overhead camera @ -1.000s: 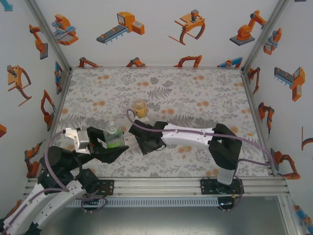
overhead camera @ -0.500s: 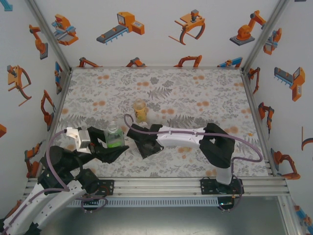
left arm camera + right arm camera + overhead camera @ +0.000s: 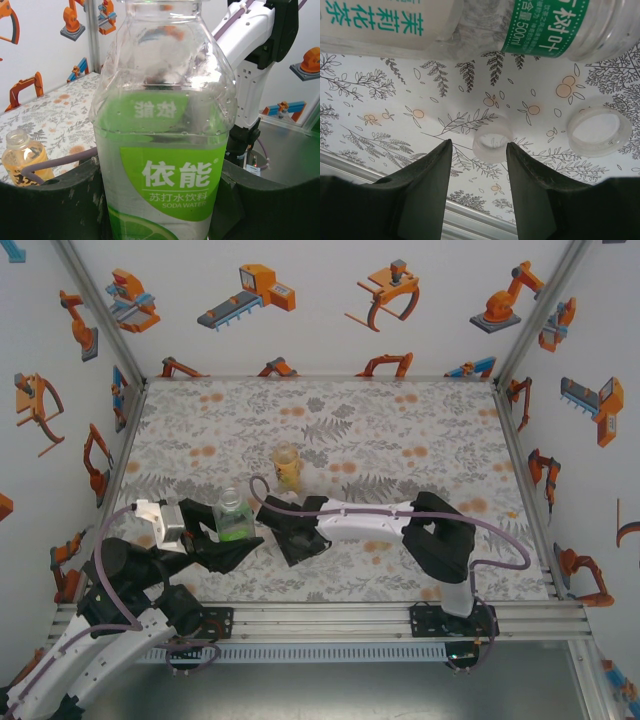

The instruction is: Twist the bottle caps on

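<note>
My left gripper (image 3: 160,202) is shut on a clear bottle with a lime-green label (image 3: 167,165), holding it upright with its neck open; the same bottle (image 3: 233,516) and left gripper (image 3: 228,543) stand at the near left of the table. My right gripper (image 3: 479,144) is open and low over the table, just right of that bottle (image 3: 291,538). A small translucent cap (image 3: 492,140) lies mouth up on the table just beyond and between its fingertips, untouched. A wider white cap (image 3: 599,132) lies to its right.
An amber bottle (image 3: 287,464) stands uncapped mid-table, also behind the held bottle (image 3: 22,157). One bottle crosses the top of the right wrist view: its label is part pale, part green. The table's near metal rail (image 3: 470,222) runs close below the fingers.
My right gripper has shifted slightly left toward the held bottle and its arm has stretched lower. The left gripper and its bottle have stayed still.
</note>
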Motion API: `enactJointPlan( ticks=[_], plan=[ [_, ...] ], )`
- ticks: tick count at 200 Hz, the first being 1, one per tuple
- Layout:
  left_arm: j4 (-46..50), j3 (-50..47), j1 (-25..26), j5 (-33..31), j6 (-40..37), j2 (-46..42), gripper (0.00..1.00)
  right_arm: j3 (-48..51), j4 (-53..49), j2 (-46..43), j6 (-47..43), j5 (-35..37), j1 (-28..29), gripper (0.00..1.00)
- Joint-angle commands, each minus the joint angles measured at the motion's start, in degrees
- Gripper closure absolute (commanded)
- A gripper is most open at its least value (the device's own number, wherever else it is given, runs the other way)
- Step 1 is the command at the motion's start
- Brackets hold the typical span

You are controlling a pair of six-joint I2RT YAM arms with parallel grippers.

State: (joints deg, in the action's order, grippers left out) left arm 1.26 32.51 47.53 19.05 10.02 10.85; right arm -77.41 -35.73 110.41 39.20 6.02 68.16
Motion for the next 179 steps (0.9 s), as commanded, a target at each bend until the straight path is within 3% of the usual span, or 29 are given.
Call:
enactJointPlan(
  ticks=[1, 179],
  plan=[
    [-1.7, -0.37, -0.24, -0.32, 1.09, -0.31, 1.0, -1.96, -1.62, 1.12, 0.36, 0.43, 0.48, 0.53],
    [-4.77, -1.14, -0.24, 0.38, 1.78, 0.91, 1.0, -2.84, -4.62, 1.16, -0.95, 2.7, 0.77, 0.53]
  ],
)
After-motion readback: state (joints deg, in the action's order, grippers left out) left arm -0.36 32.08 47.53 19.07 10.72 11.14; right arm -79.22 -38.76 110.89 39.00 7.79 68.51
